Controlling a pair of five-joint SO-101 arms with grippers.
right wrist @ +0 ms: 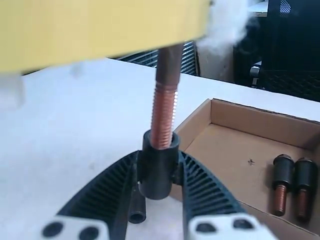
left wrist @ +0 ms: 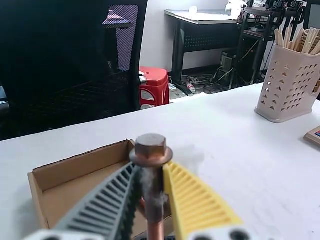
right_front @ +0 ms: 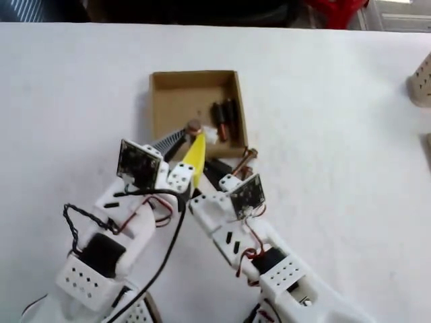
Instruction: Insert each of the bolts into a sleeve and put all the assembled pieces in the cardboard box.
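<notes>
The left tool [left wrist: 150,169] is clamped on a bolt [left wrist: 151,147], head up and shank vertical, so the thread can drop straight into the sleeve [right wrist: 158,175]. The right tool [right wrist: 159,159] grips that sleeve upright over the bench [right wrist: 75,125], just beside the box [right wrist: 260,122], bore upward to receive it. The thread's tip sits inside the bore. Two assembled pieces [right wrist: 290,182] lie in the box.

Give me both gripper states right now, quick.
Left gripper: closed, holding the bolt just below its head.
Right gripper: closed, holding the sleeve, with the bolt's tip in its opening.
</notes>
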